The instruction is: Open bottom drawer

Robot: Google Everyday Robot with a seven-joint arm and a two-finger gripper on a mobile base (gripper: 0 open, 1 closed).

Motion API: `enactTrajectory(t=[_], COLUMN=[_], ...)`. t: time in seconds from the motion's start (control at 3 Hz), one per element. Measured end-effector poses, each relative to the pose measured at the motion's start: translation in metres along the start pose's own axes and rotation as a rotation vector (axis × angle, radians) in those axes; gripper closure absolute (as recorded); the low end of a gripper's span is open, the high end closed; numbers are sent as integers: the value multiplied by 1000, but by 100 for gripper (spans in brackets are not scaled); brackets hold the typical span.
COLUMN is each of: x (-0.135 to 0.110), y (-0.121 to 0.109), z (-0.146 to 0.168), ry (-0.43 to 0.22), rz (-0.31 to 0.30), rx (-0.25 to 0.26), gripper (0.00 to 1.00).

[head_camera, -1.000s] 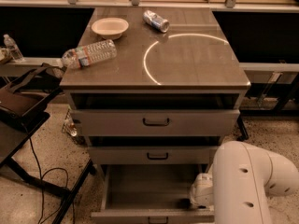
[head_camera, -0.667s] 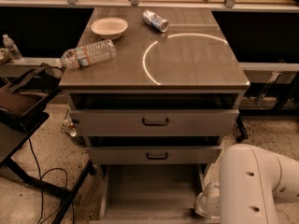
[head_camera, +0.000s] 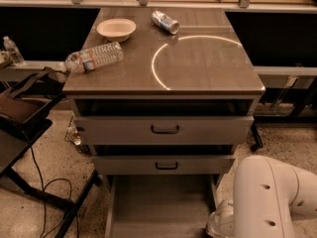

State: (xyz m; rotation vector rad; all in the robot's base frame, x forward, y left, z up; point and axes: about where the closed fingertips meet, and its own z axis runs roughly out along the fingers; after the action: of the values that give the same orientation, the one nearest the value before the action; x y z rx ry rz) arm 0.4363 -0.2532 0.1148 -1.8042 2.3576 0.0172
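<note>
The bottom drawer [head_camera: 158, 207] is pulled out toward me and shows its plain grey inside; its front panel and handle are below the picture's edge. Above it are the middle drawer [head_camera: 166, 165] and the top drawer [head_camera: 165, 129], each with a black loop handle and each slightly ajar. My white arm [head_camera: 270, 197] fills the lower right. My gripper [head_camera: 218, 224] sits at the bottom edge, by the right side wall of the open bottom drawer, mostly hidden by the arm.
On the cabinet top [head_camera: 208, 68] lie a plastic water bottle [head_camera: 94, 57], a white bowl [head_camera: 116, 29] and a tipped can [head_camera: 165, 22]. A dark bag on a stand [head_camera: 25, 108] and cables [head_camera: 44, 192] are at the left. A caster leg [head_camera: 256, 140] stands at the right.
The bottom drawer has come further out, and its front panel has dropped out of view. My arm and gripper have moved down and to the right with it.
</note>
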Motion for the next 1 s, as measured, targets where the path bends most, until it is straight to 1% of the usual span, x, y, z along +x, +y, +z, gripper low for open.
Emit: enactTrajectory(t=[0.33, 1.0], x=[15, 15], y=[33, 33], z=[4, 4], ry=[-11, -11], rz=[34, 34], rx=[-24, -24], gripper=[100, 100])
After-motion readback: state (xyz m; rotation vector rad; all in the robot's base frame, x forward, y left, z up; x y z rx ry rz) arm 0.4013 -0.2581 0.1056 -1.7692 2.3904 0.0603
